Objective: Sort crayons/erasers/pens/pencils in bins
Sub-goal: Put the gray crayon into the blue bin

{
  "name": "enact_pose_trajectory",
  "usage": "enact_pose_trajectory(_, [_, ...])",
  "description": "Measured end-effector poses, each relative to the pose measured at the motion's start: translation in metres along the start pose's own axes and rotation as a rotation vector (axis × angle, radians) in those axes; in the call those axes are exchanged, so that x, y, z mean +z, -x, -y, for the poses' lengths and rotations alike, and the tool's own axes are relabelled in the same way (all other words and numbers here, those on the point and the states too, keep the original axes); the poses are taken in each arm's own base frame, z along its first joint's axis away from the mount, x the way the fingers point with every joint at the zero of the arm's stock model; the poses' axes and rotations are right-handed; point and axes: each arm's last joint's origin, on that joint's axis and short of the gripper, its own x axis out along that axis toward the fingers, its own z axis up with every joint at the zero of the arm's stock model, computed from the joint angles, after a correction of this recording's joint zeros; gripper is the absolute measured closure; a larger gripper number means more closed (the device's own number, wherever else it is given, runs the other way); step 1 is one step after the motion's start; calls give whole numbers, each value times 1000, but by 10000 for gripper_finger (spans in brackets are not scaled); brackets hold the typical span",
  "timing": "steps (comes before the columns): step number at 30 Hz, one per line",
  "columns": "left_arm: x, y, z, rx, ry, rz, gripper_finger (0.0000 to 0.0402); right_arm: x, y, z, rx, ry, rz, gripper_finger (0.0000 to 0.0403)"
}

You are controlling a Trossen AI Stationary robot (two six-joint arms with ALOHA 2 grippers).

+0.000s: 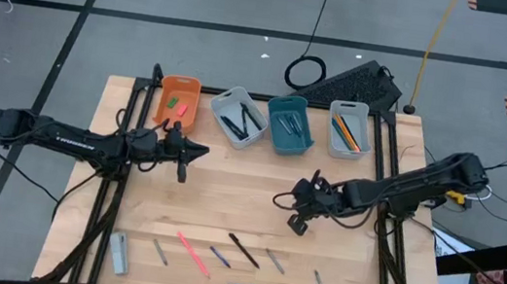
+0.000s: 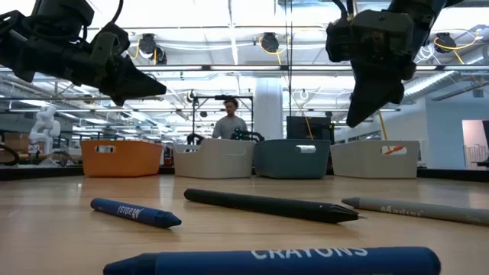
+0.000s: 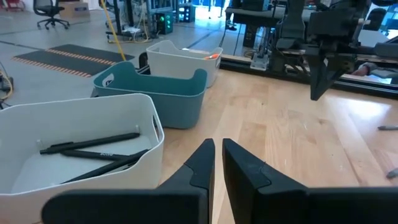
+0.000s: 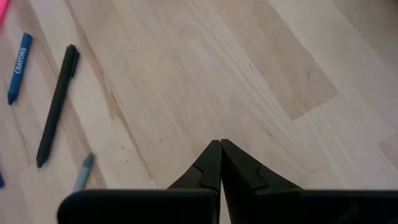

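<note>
High view: four bins in a row along the far edge of the wooden surface (image 1: 228,188) — orange bin (image 1: 180,86) holding green eraser (image 1: 171,103) and pink-red eraser (image 1: 180,109), two grey-white bins (image 1: 238,116) (image 1: 348,129), teal bin (image 1: 288,125) between them. Loose crayons, pens and pencils lie along the near edge. Left claw (image 1: 201,151), fingers partly open, empty, hovers near the orange bin. Right claw (image 1: 298,223), fingers pressed together, empty, hangs mid-surface.

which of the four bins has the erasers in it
The orange plastic bin, at the left end of the row. Its green eraser and pink-red eraser are short blocks; the other three bins hold slim sticks.
</note>
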Motion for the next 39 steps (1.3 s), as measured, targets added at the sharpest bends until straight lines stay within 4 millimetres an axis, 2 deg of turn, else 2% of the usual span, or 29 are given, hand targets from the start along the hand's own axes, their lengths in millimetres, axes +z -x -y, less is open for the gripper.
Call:
enact_pose_trajectory(7, [0, 0, 0, 0, -2, -1, 370, -6, -15, -8, 11, -15, -96, 399])
enact_pose_trajectory(10, [0, 0, 0, 1, -3, -3, 393, -4, -17, -20, 11, -5, -120, 399])
enact_pose_trajectory(16, [-1, 0, -1, 18, -4, -12, 399, 0, -18, -44, -15, -46, -187, 397])
enact_pose_trajectory(23, [-2, 0, -1, 29, -5, -21, 398, -12, -27, -68, 23, -165, -308, 354])
enact_pose_trajectory(30, [-2, 0, -1, 29, -4, -21, 395, -19, -39, -94, 32, -212, -316, 309])
enact_pose_trajectory(39, [-2, 0, -1, 29, -5, -22, 389, -23, -53, -128, -12, -190, -354, 297])
